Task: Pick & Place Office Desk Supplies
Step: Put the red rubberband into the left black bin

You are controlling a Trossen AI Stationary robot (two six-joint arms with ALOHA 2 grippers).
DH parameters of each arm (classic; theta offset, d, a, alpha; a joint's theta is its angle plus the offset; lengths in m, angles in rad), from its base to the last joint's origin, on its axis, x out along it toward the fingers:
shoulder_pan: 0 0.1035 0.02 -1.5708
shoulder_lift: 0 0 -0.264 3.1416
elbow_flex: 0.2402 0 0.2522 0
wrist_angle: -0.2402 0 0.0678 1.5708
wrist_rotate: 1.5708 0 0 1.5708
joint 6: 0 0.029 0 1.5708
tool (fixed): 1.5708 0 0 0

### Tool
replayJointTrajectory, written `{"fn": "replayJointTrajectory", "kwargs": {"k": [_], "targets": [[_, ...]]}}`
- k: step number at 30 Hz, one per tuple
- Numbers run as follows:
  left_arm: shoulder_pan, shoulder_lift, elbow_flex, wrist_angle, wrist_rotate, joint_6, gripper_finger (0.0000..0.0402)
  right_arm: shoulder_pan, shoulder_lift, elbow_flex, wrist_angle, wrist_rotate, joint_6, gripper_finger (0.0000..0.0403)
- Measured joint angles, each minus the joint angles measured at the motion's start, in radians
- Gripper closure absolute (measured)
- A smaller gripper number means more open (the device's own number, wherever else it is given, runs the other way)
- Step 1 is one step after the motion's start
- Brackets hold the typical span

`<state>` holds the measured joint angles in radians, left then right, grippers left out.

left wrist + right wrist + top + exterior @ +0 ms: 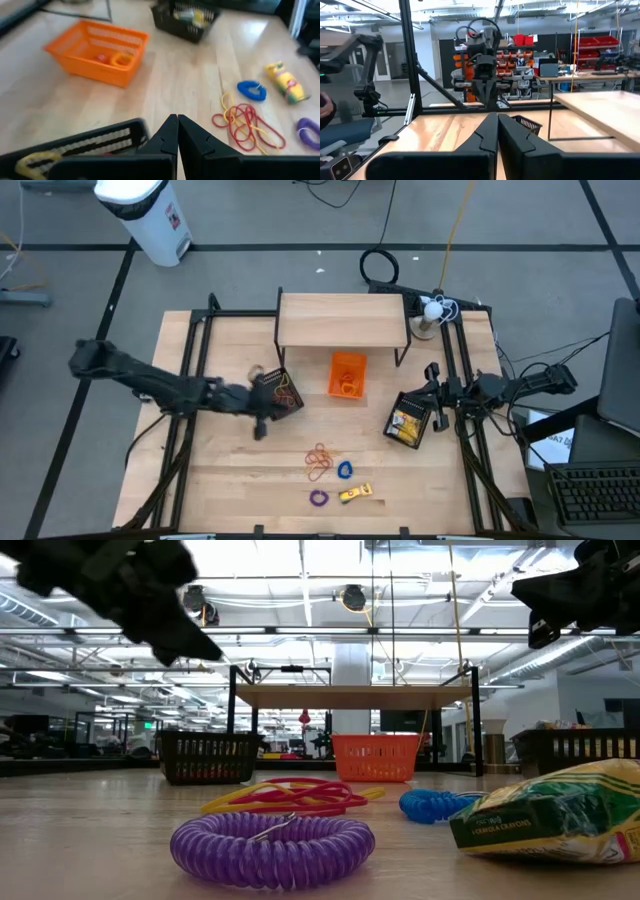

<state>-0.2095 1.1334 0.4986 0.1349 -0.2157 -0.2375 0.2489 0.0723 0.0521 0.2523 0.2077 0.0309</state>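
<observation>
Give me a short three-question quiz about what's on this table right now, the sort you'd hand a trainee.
1. True or false: the orange basket is empty.
2. Which lies nearest the table's front edge: A the purple coil ring, B the blue coil ring, C the rubber bands?
3. Fill in: the left gripper is shut and holds ____.

Key
1. False; small items lie in it.
2. A.
3. Nothing; it hangs beside the left black basket, while the right gripper, also shut, waits by the right black basket.
</observation>
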Motion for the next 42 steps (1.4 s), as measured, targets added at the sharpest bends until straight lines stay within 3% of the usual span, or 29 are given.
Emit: {"fn": "replayJointTrajectory", "kwargs": {"k": [5,11,17,23,32,42], "targets": [[-0.032,0.278,0.17,0.001,0.063,0.039,0.0375,0.0,0.001,-0.001,-0.036,-0.001,0.031,0.0399],[-0.07,0.518,0.314,-0.001,0.185,0.1,0.0295,0.0,0.001,-0.001,-0.056,-0.001,0.036,0.0399],[-0.068,0.656,0.429,-0.103,0.217,0.066,0.0222,0.0,0.001,-0.001,-0.056,-0.001,0.036,0.0399],[-0.081,0.734,0.502,-0.211,0.223,0.03,0.0198,0.0,0.001,-0.002,-0.056,-0.001,0.036,0.0399],[-0.07,0.746,0.507,-0.215,0.188,-0.005,0.0246,0.0,0.001,-0.002,-0.055,-0.001,0.036,0.04],[-0.061,0.746,0.507,-0.222,0.189,0.051,0.0392,0.0,0.001,-0.002,-0.056,-0.001,0.036,0.0399]]}}
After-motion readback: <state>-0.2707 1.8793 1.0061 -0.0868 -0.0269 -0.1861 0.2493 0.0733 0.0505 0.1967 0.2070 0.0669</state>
